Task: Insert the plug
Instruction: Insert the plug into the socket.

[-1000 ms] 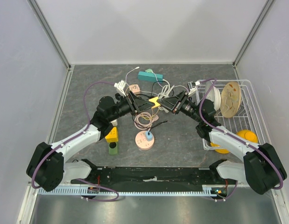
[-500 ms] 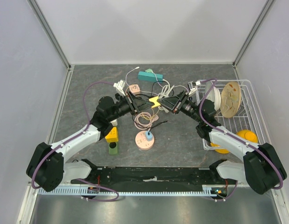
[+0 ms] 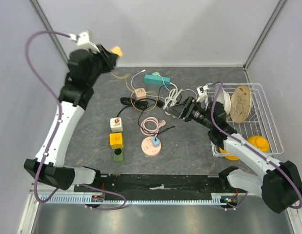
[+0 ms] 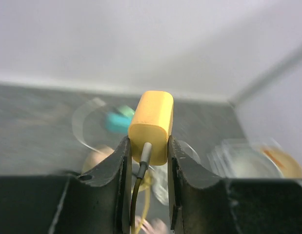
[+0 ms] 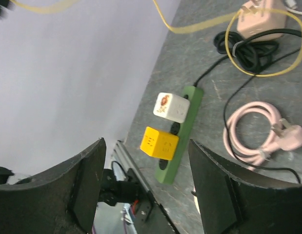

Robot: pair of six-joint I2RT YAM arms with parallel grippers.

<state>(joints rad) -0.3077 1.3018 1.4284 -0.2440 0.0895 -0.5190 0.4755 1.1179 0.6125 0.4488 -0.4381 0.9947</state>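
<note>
Grey tabletop behind the left gripper is smeared by motion blur; high up near the back wall, that gripper pinches the yellow plug, its prongs hidden. Right gripper is spread wide, holding nothing.

Yellow plug, green power strip, pink cable, speckled grey table

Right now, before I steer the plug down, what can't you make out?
Yellow plug prongs: left wrist view shows only its cable end, pinched in the left hand.
Table behind it: same view, motion-blurred.
Green strip sockets: right wrist view, white cube and yellow cube sit over most; too small from above.
</note>
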